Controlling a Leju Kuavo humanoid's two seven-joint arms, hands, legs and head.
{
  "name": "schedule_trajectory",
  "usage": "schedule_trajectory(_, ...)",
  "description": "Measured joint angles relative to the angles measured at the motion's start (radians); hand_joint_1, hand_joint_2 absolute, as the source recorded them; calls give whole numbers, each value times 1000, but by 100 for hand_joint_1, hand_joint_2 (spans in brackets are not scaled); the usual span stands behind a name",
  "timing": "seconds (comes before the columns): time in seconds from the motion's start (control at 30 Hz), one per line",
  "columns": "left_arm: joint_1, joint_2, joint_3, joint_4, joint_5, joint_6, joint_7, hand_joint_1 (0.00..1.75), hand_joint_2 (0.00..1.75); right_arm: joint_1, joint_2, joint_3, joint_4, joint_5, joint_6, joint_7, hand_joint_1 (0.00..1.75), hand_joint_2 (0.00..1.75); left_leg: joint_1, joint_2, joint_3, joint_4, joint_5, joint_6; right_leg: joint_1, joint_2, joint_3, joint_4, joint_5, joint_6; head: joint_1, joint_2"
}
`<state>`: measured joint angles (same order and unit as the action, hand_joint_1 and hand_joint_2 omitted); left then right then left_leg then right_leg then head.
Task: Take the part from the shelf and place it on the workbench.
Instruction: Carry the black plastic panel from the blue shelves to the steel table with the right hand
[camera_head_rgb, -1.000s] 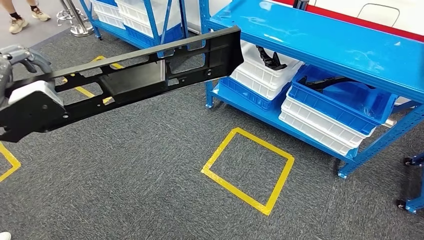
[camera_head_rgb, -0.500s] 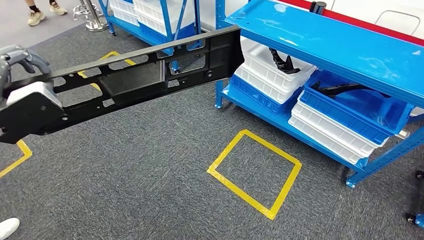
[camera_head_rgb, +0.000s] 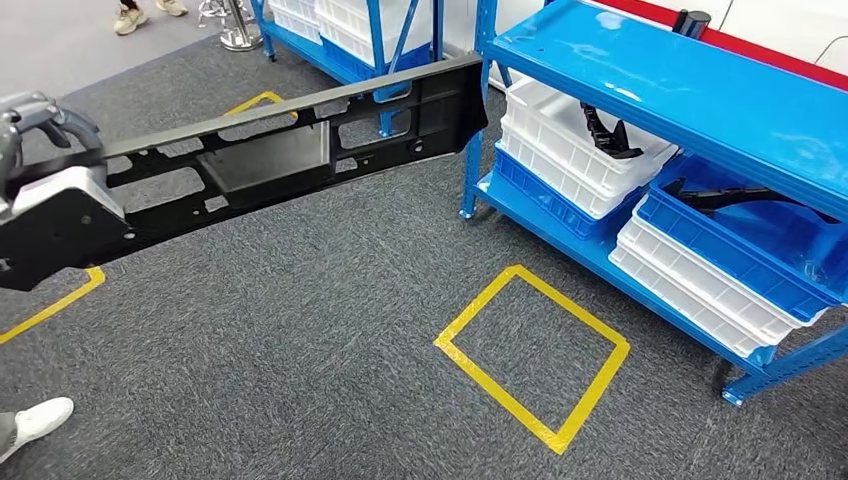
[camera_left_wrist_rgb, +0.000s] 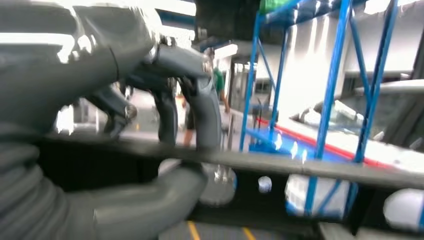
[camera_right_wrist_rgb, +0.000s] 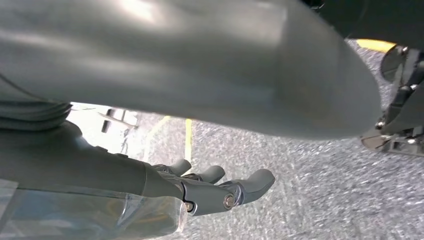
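the robot's left hand (camera_head_rgb: 45, 150) is at the left edge of the head view, its grey fingers curled over the upper edge of a long black part (camera_head_rgb: 260, 165) and clamped on it near 1 end. in the left wrist view the same hand (camera_left_wrist_rgb: 150, 120) wraps the part's thin dark rail (camera_left_wrist_rgb: 300, 167), thumb under and fingers over, though that picture is blurred and the exact contact is hard to read. from the hand the part reaches out across the middle of the head view, rising slightly toward its far end, which hangs in the air just in front of a blue shelf unit (camera_head_rgb: 660, 85). it touches neither the shelf nor the grey carpet (camera_head_rgb: 300, 380) below.

the right hand (camera_right_wrist_rgb: 220, 192) hangs over the carpet in the right wrist view, fingers loosely apart and holding nothing.

as for progress, the part is off the shelf and carried in the left hand, so the taking looks done. placing is not yet done, and the workbench cannot be picked out with any certainty.

further out, the shelf holds white bins (camera_head_rgb: 575, 140) and blue bins (camera_head_rgb: 740, 235) with smaller black pieces in them. a yellow taped square (camera_head_rgb: 533, 342) marks the floor. a person's shoe (camera_head_rgb: 35, 420) sits at the lower left corner.
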<state>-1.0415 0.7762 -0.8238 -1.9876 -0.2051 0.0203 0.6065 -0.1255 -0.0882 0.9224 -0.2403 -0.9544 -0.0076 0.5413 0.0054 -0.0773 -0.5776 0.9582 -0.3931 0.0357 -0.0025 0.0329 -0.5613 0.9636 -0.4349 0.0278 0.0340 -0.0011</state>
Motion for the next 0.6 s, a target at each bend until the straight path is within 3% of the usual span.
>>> schedule_trajectory(0.07,0,2,0,-2,2,0,0,175,175,-1,2,0,0,1,0,0,0,0,2,16,-14,26,-19,-8,-1,-13,2,-5,4,-10,-1,0)
schedule_trajectory(0.1,0,2,0,-3,3,1,0,175,175,-1,2,0,0,1,0,0,0,0,2,30,-35,72,-44,-12,-2,-21,4,-7,5,-15,-1,0)
schedule_trajectory(0.17,1,3,0,-3,6,1,0,175,175,0,2,0,0,2,0,2,0,0,3,55,-100,215,-109,-19,-1,-33,4,-7,4,-20,-2,0)
schedule_trajectory(0.2,3,3,0,-3,7,1,0,175,175,0,2,0,0,2,0,2,0,0,4,59,-133,283,-133,-22,0,-40,4,-7,3,-21,-2,0)
schedule_trajectory(0.23,5,3,0,-3,8,1,1,175,175,0,2,0,0,3,0,2,0,0,5,61,-151,317,-138,-23,1,-47,5,-7,3,-21,-2,0)
schedule_trajectory(0.27,6,3,0,-3,9,1,1,175,175,0,2,0,0,3,0,2,0,0,5,62,-147,308,-125,-23,1,-54,5,-7,2,-21,-2,0)
schedule_trajectory(0.3,6,3,0,-3,9,1,1,175,175,0,2,0,0,3,0,2,0,0,5,67,-122,255,-95,-22,1,-60,7,-7,2,-20,-2,0)
schedule_trajectory(0.37,2,3,1,-3,9,1,2,175,175,-1,4,0,0,3,0,2,0,0,1,92,-42,97,-31,-16,4,-70,10,-6,-1,-16,-2,0)
schedule_trajectory(0.43,0,2,1,-5,9,1,2,175,175,-2,4,0,0,5,0,2,0,0,-7,109,2,8,-7,-8,8,-79,11,-5,-5,-10,-1,0)
schedule_trajectory(0.53,-1,2,1,-6,9,1,2,175,175,-3,4,0,0,8,0,2,0,0,-8,94,5,-2,-3,6,8,-87,12,-2,-11,2,0,0)
schedule_trajectory(0.6,-4,2,1,-6,9,1,3,175,175,-4,4,0,0,9,0,2,0,0,-4,83,7,-6,2,17,5,-66,-8,48,-46,10,0,0)
